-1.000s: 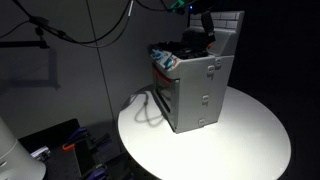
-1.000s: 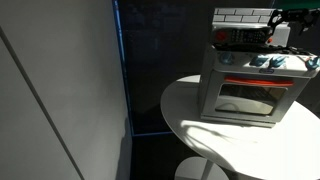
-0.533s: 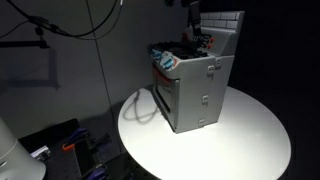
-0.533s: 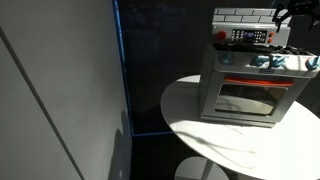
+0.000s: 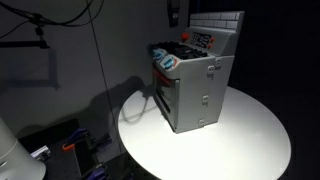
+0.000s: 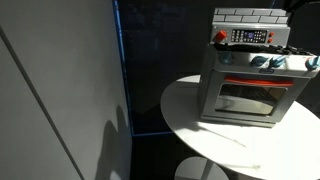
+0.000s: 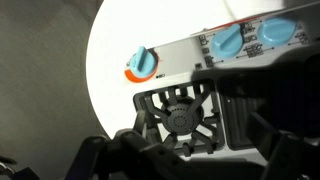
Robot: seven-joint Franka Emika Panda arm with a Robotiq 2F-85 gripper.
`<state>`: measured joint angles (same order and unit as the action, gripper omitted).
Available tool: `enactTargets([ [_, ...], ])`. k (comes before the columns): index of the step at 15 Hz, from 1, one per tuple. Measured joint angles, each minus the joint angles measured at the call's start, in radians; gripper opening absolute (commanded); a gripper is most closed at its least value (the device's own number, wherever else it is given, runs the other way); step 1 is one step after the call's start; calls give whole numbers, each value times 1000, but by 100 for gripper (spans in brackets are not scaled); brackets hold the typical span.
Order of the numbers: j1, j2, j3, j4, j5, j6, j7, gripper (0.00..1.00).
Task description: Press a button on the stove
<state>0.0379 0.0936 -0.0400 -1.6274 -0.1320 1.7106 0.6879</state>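
Grey and boxy, the stove [image 5: 195,85] stands on a round white table [image 5: 250,140] in an exterior view. Its white tiled back [image 5: 216,21] is at the top, and the red-and-white button strip [image 5: 201,41] sits just under it. Black cables [image 5: 60,25] hang near the grey wall on the left. The arm [image 5: 172,10] is only a dark bit at the top edge, up and to the side of the stove. Nothing covers the button strip.

In an exterior view from the front, the stove [image 6: 250,85] shows its oven door [image 6: 250,98]. It is on the same table [image 6: 200,135]. A big grey panel [image 6: 55,90] fills the left side. The button strip [image 6: 248,37] can be seen whole.

The wrist view looks down on a black burner [image 7: 185,115]. Beside it are an orange-and-blue knob [image 7: 142,63] and two blue knobs [image 7: 230,42]. The gripper [image 7: 190,140] is dark and blurry, with its fingers [image 7: 100,160] spread wide at the bottom corners and nothing between them.

A second ago the arm hung right over the button strip and hid part of it. Half a second ago it was a bit higher. Now it has gone up and off to the side. The stove has not moved.
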Motion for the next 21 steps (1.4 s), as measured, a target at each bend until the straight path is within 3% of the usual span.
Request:
enactTargets([
  [9,-1,-192,19,-83,75,-107,-261,100],
  [16,-1,-354,47,-158,119,-138,-291,100],
  [21,-4,-394,51,-181,144,-153,-292,100],
])
